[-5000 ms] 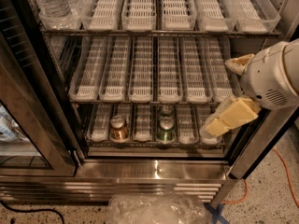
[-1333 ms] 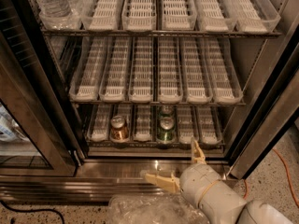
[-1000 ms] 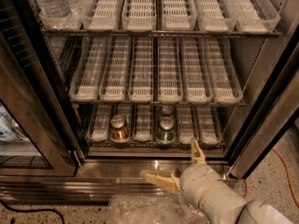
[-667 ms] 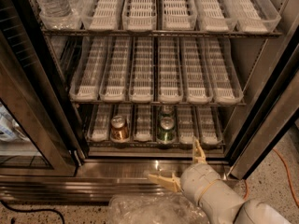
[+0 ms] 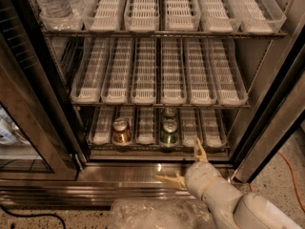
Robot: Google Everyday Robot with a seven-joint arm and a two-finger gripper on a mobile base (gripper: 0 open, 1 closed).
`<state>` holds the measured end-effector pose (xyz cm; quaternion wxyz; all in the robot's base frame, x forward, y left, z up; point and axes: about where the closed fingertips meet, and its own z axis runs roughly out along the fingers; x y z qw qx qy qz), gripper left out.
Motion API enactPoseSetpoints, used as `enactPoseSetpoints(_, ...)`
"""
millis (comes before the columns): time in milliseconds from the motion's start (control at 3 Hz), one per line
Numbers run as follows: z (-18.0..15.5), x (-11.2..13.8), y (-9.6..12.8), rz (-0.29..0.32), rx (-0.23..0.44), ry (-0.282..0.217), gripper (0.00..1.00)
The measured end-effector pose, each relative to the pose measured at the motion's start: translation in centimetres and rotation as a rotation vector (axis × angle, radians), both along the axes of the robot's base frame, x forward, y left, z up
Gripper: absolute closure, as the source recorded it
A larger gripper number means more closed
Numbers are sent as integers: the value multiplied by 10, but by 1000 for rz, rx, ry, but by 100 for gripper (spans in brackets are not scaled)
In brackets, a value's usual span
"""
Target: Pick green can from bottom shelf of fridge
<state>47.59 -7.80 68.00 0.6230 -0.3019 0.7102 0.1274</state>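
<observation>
The fridge [image 5: 267, 128] stands open with three wire shelves of plastic lanes. On the bottom shelf [image 5: 143, 140], a green can [image 5: 168, 131] with a silver top sits at the front of the fourth lane, with another green can [image 5: 169, 113] behind it. My gripper [image 5: 183, 163] is low in front of the fridge sill, just below and to the right of the green can. Its two tan fingers are spread wide and hold nothing. One fingertip [image 5: 199, 144] points up toward the shelf edge, the other [image 5: 162, 177] points left.
A copper-brown can [image 5: 121, 130] sits two lanes left of the green can. Water bottles [image 5: 52, 1] stand on the top shelf at left. The glass door [image 5: 28, 123] at left is closed. A crumpled clear plastic bag [image 5: 157, 213] lies below the sill. An orange cable [image 5: 293, 175] runs on the floor at right.
Five seconds ago my arm was high at the right of the fridge; it has since dropped low in front of the sill. Over the last second the gripper edged slightly right and up.
</observation>
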Motion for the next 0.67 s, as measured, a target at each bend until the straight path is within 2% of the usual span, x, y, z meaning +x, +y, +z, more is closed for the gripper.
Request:
enactPoseSetpoints(333,-15,15,-3,14,43,-19,0)
enactPoseSetpoints(667,-31,29,-5,-1,62,-44,0)
